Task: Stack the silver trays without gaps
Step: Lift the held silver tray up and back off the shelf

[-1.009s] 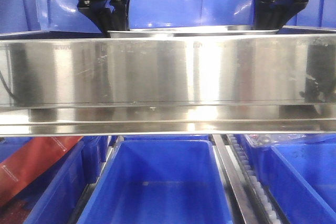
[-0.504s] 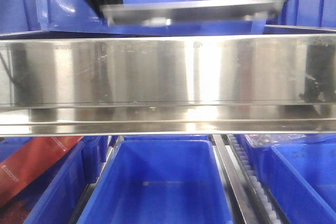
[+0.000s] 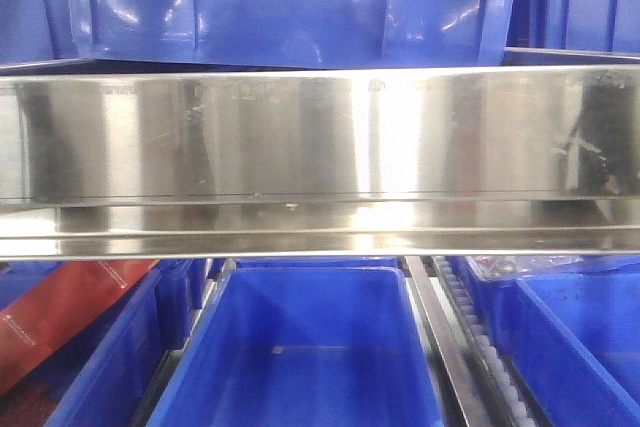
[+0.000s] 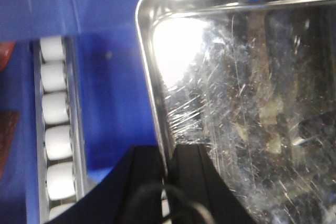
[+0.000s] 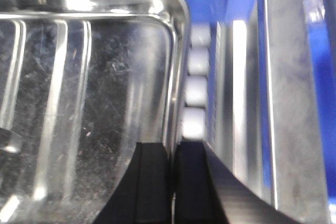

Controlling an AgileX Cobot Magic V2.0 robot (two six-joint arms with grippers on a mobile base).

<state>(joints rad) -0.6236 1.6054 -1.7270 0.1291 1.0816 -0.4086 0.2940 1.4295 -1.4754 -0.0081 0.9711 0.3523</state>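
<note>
A scratched silver tray (image 4: pixel 236 103) was gripped at opposite side rims, in sight only from the wrist views. The left hand (image 4: pixel 167 163) was pinched shut on its thin left rim, and the right hand (image 5: pixel 172 161) was pinched shut on its right rim, fingers nearly together. Behind the tray lay a blue bin (image 4: pixel 105 77) and white rollers (image 4: pixel 56 124); the front view showed a steel shelf band (image 3: pixel 320 137).

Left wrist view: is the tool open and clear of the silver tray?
No, the left tool clamps the rim of the silver tray.
</note>
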